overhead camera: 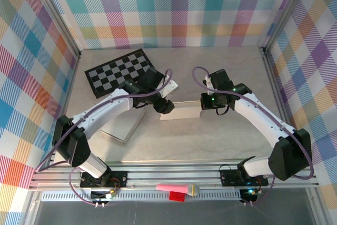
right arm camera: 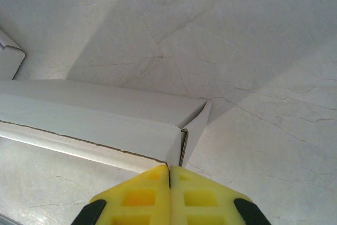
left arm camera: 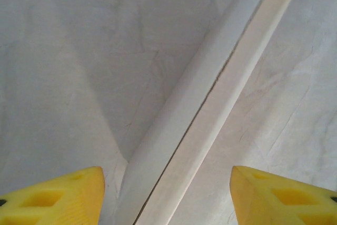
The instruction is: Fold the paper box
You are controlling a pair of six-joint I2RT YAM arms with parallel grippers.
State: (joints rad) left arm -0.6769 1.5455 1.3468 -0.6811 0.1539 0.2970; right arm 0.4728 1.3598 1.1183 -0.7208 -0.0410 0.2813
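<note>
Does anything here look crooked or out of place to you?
The paper box has an end flap gaping at the corner pinched by the right gripper, not tucked flush. The checkerboard at the back left lies at a slant.

Even, bright illumination from above; broad soft shadows cross the table (right arm camera: pixel 253 35) in both wrist views, near edges apparently slightly blurred.

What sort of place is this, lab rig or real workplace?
Most likely a lab test cell, not a real workplace: plaid-patterned walls enclose the table, a metal rail runs along its near edge, and a checkerboard sheet lies at the back left.
</note>
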